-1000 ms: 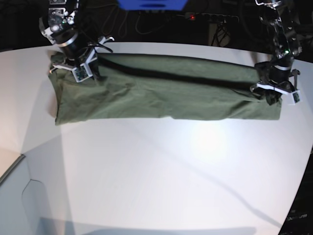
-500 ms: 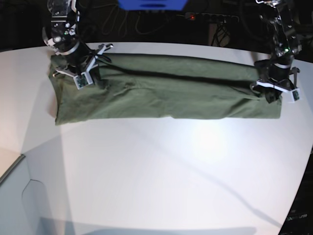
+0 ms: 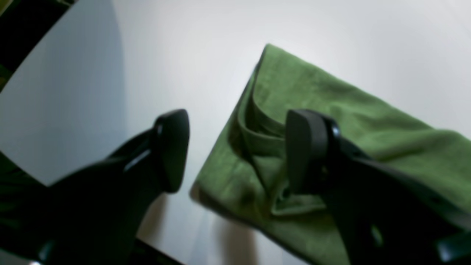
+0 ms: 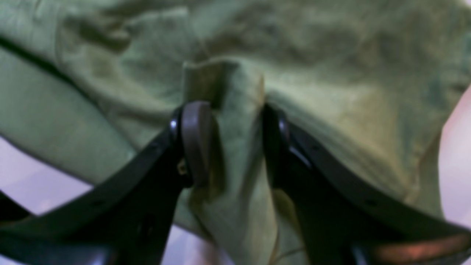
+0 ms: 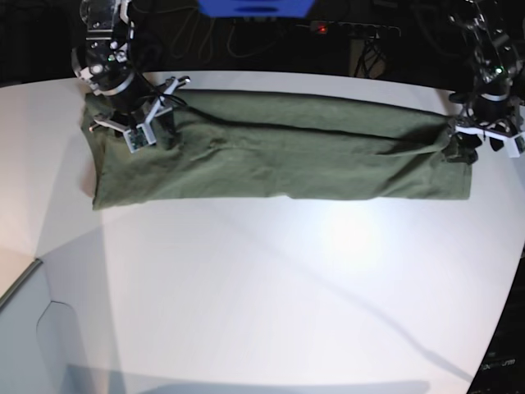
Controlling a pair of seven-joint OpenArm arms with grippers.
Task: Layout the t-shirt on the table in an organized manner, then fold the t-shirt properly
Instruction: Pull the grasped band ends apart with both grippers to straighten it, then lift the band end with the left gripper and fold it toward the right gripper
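The olive-green t-shirt [image 5: 287, 156] lies as a long folded band across the far part of the white table [image 5: 271, 287]. My right gripper [image 5: 143, 131] sits on the band's left end. In the right wrist view the right gripper [image 4: 235, 141] is open, and a raised ridge of t-shirt [image 4: 312, 55] stands between the parted jaws. My left gripper [image 5: 480, 148] hovers at the band's right end. In the left wrist view the left gripper [image 3: 239, 151] is open wide above the t-shirt [image 3: 331, 99] corner. One finger is over cloth, the other over bare table [image 3: 184, 55].
A blue object [image 5: 254, 8] and a power strip with a red light [image 5: 324, 29] sit in the dark behind the table's far edge. The table's curved edge [image 5: 496, 328] runs down the right side. A pale lower panel [image 5: 33, 328] shows at bottom left.
Both grippers have opened from shut. The left gripper has risen and shifted right, off the shirt's right end. The right gripper has moved slightly down and stays on the left end.
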